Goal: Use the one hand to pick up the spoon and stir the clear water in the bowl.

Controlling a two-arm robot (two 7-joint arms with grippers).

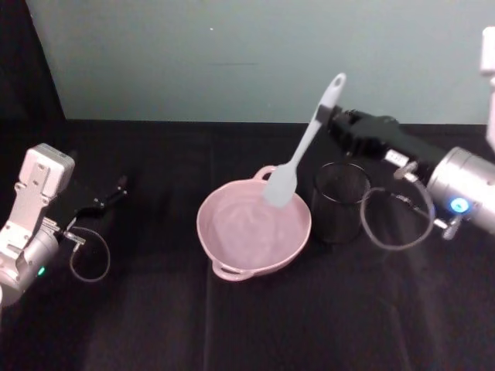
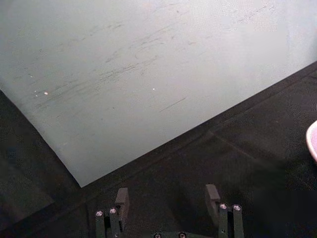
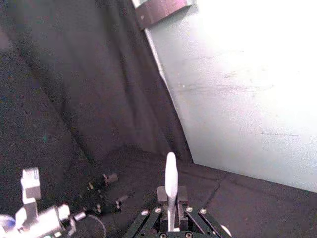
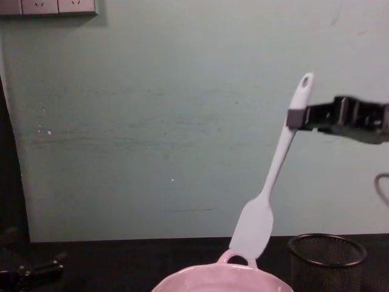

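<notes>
Head view, right gripper (image 1: 328, 117) clamped on the spoon (image 1: 302, 154) near its handle end, blade hanging left and below over the bowl (image 1: 232, 267) rim, mesh cup (image 1: 340, 202) just beneath the gripper, left gripper (image 1: 116, 189) parked far left, left wrist view, its fingers (image 2: 122, 201) spread apart over bare black cloth, chest view, spoon tilted, blade just above the bowl's loop handle.
</notes>
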